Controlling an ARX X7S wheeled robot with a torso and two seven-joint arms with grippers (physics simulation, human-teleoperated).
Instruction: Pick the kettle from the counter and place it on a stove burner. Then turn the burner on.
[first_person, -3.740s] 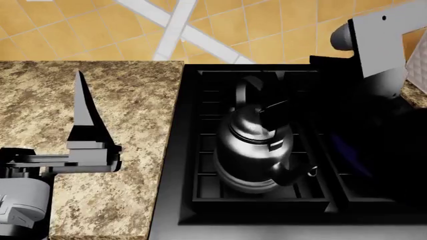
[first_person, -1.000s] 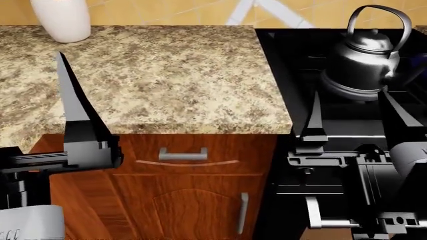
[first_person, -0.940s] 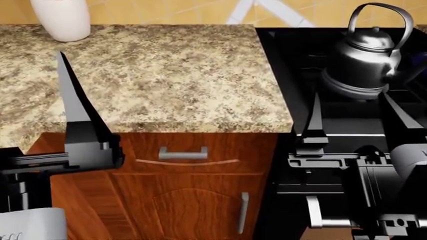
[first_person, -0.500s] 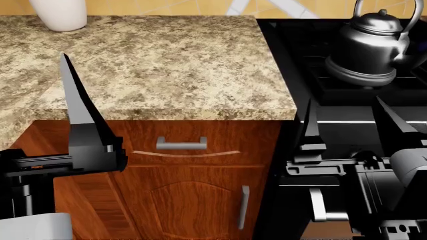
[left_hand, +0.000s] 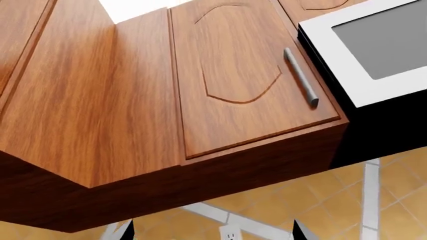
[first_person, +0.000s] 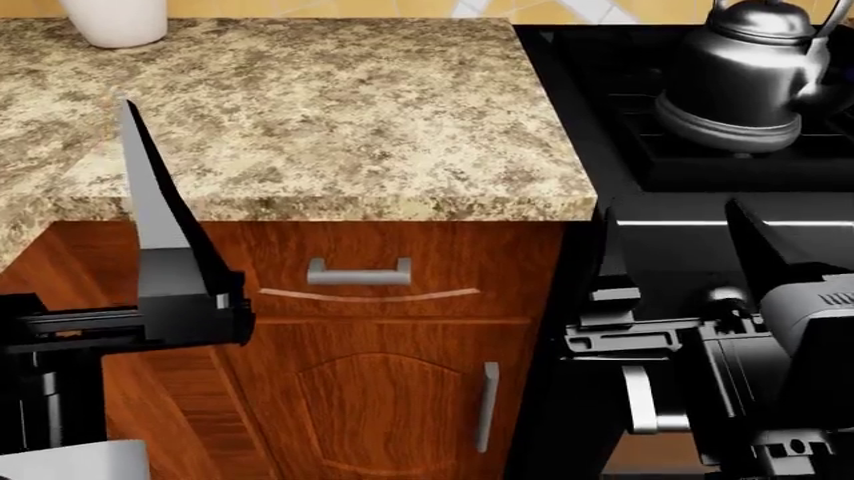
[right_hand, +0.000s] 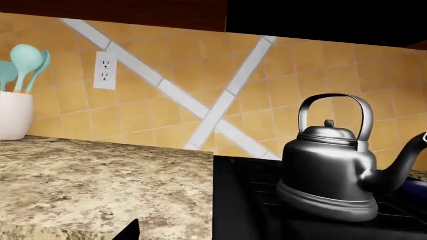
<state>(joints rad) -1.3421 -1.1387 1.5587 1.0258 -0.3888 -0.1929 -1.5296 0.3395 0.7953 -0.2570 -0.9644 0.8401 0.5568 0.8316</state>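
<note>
**Kettle Sat on Range as Both Arms Hung Below the Counter**

Head view: the kettle (first_person: 742, 85) stood upright on the black grate of the stove burner (first_person: 694, 150), far right, apart from both grippers. The left gripper (first_person: 167, 250) hung before the counter (first_person: 334, 120); only one finger showed, so its spread could not be told. The right gripper (first_person: 681, 260) hung at the range front, fingers spread, empty.

Left wrist view: upper wood cabinets (left_hand: 220, 85) and a white-framed appliance (left_hand: 373, 50).

Right wrist view: the kettle (right_hand: 330, 175) stood before the tiled backsplash (right_hand: 200, 85); a white utensil holder (right_hand: 15, 116) stood far left.
</note>
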